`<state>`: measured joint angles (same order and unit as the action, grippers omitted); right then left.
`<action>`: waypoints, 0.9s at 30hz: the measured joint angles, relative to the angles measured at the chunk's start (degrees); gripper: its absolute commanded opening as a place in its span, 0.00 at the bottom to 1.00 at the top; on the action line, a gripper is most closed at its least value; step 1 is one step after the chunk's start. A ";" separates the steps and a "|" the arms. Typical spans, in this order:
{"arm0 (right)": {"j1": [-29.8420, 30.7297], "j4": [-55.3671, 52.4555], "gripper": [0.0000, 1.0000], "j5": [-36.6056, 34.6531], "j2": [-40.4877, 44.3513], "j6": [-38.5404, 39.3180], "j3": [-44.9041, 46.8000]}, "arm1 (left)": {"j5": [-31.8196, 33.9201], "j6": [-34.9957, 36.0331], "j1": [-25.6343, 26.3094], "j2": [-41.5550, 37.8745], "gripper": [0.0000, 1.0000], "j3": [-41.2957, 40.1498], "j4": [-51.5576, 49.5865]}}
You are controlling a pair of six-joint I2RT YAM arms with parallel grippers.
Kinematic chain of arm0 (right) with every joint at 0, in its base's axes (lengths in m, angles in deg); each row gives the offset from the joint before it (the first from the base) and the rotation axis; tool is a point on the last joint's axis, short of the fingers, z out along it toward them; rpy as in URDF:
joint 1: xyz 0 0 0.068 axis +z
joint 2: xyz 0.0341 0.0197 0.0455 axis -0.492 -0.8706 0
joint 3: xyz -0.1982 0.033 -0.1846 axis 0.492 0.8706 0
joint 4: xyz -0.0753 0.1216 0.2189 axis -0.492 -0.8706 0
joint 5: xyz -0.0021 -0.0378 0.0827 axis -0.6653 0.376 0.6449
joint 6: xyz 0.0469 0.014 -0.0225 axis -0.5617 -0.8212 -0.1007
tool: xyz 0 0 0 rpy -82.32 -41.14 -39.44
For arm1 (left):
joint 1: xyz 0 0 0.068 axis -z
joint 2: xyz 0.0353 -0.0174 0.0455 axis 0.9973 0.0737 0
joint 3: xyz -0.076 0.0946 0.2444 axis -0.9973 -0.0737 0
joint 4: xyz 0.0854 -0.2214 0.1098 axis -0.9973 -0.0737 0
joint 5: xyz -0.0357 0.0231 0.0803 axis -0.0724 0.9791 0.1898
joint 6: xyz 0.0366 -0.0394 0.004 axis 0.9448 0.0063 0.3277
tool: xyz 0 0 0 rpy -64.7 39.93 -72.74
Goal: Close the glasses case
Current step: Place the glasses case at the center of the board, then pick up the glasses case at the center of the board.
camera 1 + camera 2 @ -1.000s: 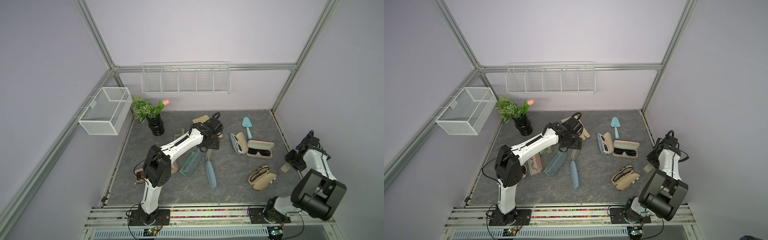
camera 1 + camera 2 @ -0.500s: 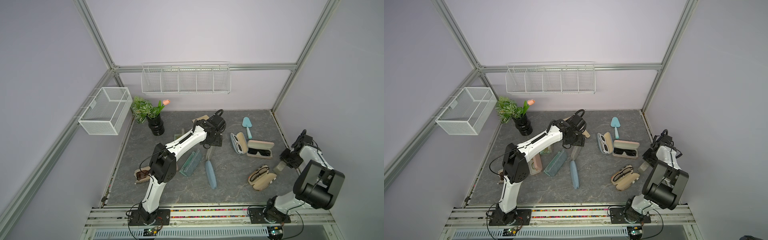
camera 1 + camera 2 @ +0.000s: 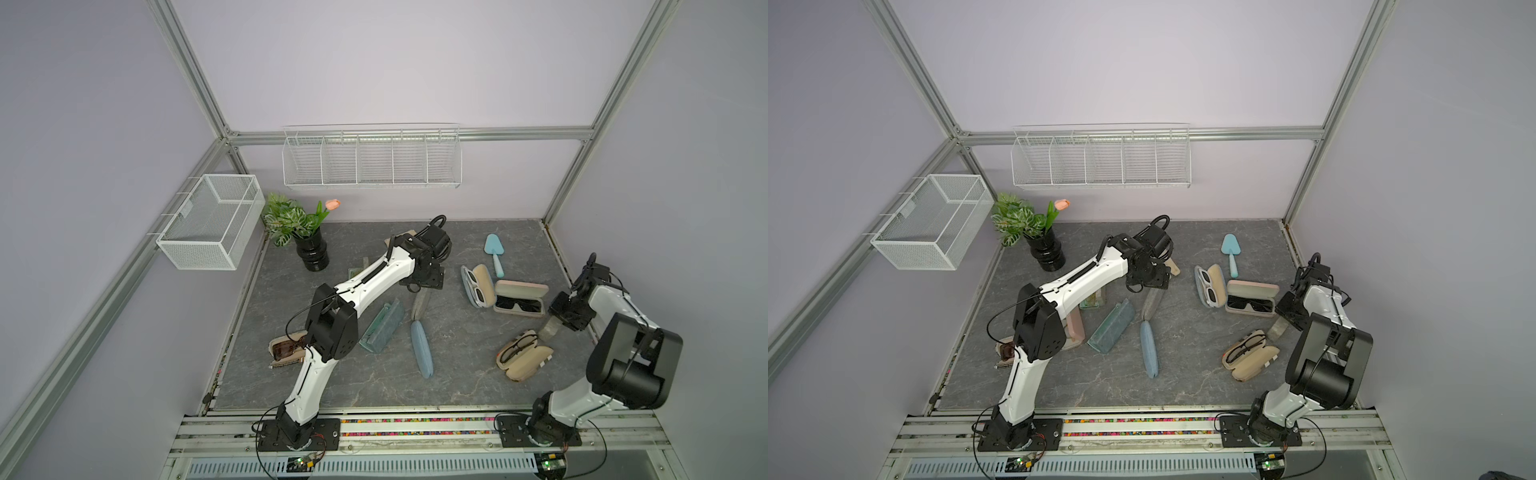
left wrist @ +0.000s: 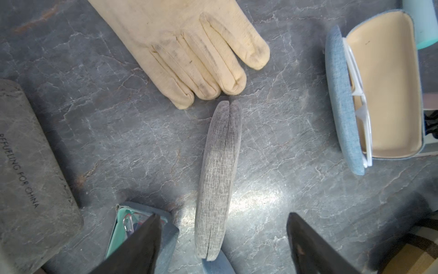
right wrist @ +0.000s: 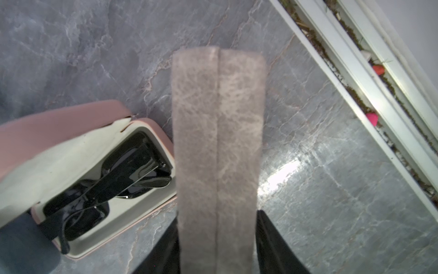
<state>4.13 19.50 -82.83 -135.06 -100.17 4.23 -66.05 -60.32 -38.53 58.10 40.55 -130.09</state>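
Right wrist — grey case point(image 5: 218, 132) points lengthwise away from claw point(image 5: 217, 218).

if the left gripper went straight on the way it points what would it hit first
Probably the closed grey case, which lies straight ahead of the left gripper, between its open fingers; depth is unclear.

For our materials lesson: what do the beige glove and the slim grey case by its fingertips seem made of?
Glove: probably cotton cloth, matte; visible weave, stitched ribs, smudges. Grey case: fabric-covered, matte; fine crosshatched threads show. Shell beneath cannot be told.
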 measured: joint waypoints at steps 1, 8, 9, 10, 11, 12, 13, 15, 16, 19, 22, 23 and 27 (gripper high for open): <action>0.00 -0.02 0.62 -0.04 0.02 0.09 0.00 | -0.02 0.20 -0.04 0.57 0.84 0.74 -0.13; 0.00 -1.60 0.71 -0.13 3.34 0.44 0.00 | 0.22 1.90 -0.55 6.03 0.84 7.19 -2.64; 0.00 -1.97 0.71 -0.09 4.59 0.46 0.00 | 0.24 2.21 -0.61 6.71 0.84 7.85 -2.99; 0.00 -2.29 0.71 0.04 5.81 0.46 0.00 | 0.22 2.45 -0.63 7.08 0.84 8.09 -3.26; 0.00 -2.67 0.71 0.11 7.41 0.46 0.00 | 0.22 2.71 -0.63 7.39 0.84 8.22 -3.72; 0.00 -3.04 0.72 0.24 8.74 0.46 -0.02 | 0.22 2.89 -0.66 7.67 0.84 8.33 -4.17; 0.00 -3.34 0.72 0.33 9.97 0.46 -0.02 | 0.22 2.95 -0.70 7.87 0.84 8.35 -4.59; 0.00 -4.15 0.72 0.57 12.59 0.46 -0.02 | 0.22 3.15 -0.70 8.41 0.84 8.35 -5.40; 0.00 -4.50 0.72 0.74 13.51 0.46 -0.04 | 0.17 3.17 -0.70 8.66 0.83 8.35 -5.68; 0.00 -5.70 0.73 1.29 15.98 0.46 -0.07 | -0.02 3.32 -0.70 9.66 0.79 8.26 -6.03; 0.00 -6.43 0.73 1.62 17.81 0.46 -0.07 | -0.74 3.43 -0.70 10.16 0.73 7.32 -6.03; 0.00 -6.58 0.73 1.79 18.29 0.48 -0.07 | -1.11 3.39 -0.70 10.21 0.69 6.84 -5.97; 0.00 -6.91 0.73 2.23 19.10 0.46 0.02 | -2.16 3.04 -0.70 10.23 0.52 4.72 -5.81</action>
<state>4.13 12.60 -80.60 -115.96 -99.71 4.26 -68.22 -57.29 -39.23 68.33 45.27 -135.90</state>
